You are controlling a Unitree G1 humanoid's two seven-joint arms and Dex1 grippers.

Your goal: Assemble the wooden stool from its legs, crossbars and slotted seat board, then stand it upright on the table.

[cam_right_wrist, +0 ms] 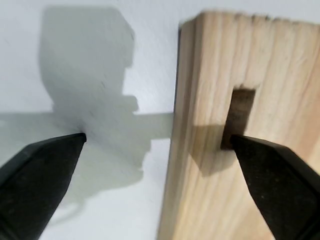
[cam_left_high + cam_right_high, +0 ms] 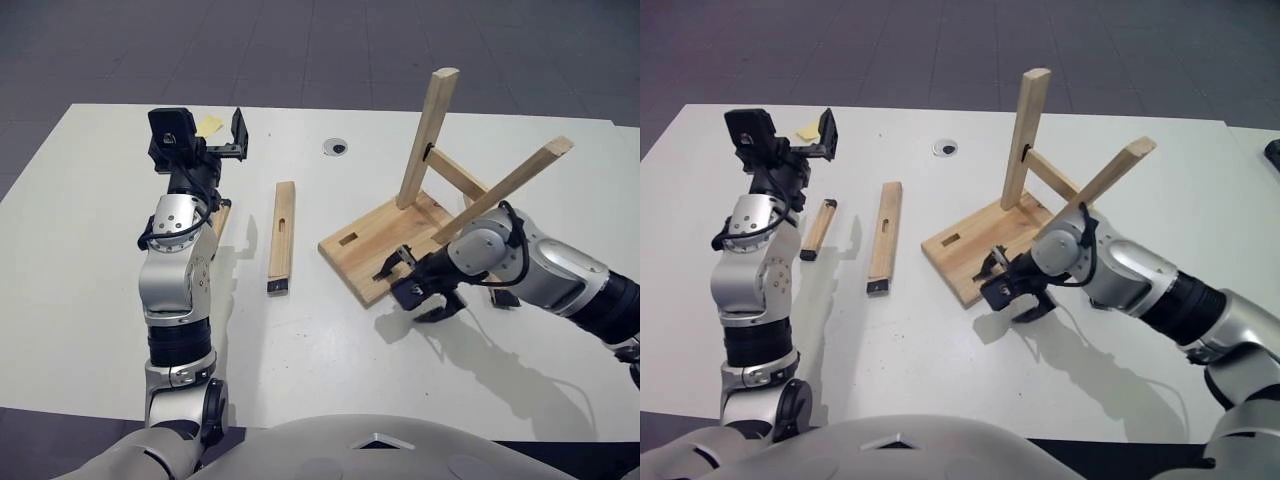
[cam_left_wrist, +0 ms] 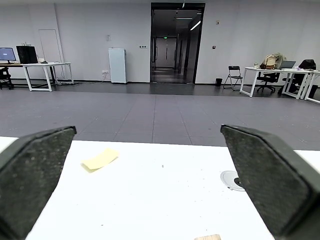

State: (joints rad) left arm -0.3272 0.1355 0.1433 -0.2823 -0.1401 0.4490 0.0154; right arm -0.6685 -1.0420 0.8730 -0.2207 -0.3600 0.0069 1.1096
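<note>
The slotted seat board [image 2: 372, 243] lies flat on the white table [image 2: 90, 260], right of centre. Two legs stand in it: one upright [image 2: 428, 135], one leaning right [image 2: 505, 188], with a crossbar [image 2: 455, 172] between them. A loose slotted leg [image 2: 282, 237] lies left of the board. A shorter wooden piece [image 2: 818, 228] lies by my left arm. My right gripper [image 2: 420, 290] is open low over the board's near corner, its fingers astride the board's edge [image 1: 200, 150] beside an empty slot [image 1: 240, 117]. My left gripper [image 3: 150, 185] is held high at the table's far left, open and holding nothing.
A yellow note [image 2: 208, 124] lies at the far left of the table. A round cable hole [image 2: 336, 147] sits near the far edge at centre. Bare table stretches in front of the board and between the loose leg and the board.
</note>
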